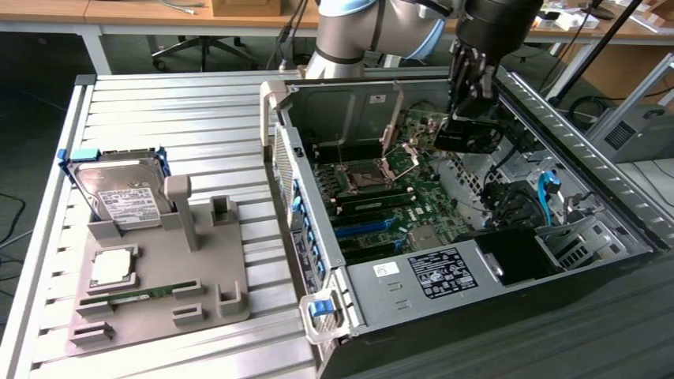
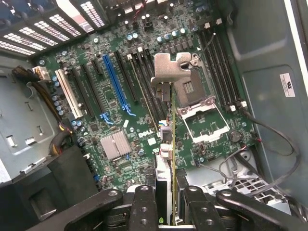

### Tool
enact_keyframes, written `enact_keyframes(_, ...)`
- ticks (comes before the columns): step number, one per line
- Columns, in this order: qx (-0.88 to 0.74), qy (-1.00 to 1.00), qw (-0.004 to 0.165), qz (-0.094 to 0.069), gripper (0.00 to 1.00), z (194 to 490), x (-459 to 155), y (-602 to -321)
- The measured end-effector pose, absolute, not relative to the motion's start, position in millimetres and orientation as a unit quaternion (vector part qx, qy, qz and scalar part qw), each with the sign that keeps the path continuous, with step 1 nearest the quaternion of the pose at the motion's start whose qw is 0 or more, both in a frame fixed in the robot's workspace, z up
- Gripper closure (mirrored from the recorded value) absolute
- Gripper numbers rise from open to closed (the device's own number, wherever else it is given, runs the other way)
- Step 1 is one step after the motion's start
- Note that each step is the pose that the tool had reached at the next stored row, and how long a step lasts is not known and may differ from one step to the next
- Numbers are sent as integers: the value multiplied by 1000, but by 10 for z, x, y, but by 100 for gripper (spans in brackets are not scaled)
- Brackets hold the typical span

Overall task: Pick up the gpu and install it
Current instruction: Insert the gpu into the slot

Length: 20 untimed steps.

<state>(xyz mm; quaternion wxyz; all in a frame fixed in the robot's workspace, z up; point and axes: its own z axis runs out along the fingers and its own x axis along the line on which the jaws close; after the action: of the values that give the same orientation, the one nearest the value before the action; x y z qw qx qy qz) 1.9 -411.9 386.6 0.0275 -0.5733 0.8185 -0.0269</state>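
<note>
Fingers (image 2: 144, 204) clamped on gpu (image 2: 164, 139), edge-on over board (image 2: 139, 139); we judge it wants holding upright, edge lined along blue slot (image 2: 115, 89), before any press.

Slatted aluminium tabletop (image 1: 158, 110). Near its edge at the exterior view's left, grey moulded holder (image 1: 158, 272) with upright silver white-labelled hard drive (image 1: 121, 193), square silver processor (image 1: 110, 268), narrow green memory stick (image 1: 142, 295). Toward the opposite edge, open black computer case (image 1: 348, 106) exposing green motherboard (image 1: 421, 201).

Exterior above case (image 1: 353, 312); wrist close over shared motherboard (image 2: 144, 139).
</note>
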Motion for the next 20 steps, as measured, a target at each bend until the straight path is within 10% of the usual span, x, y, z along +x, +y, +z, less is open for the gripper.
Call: enact_keyframes(20, -621, 783, 27, -28, 73, 3851, 18, -4119)
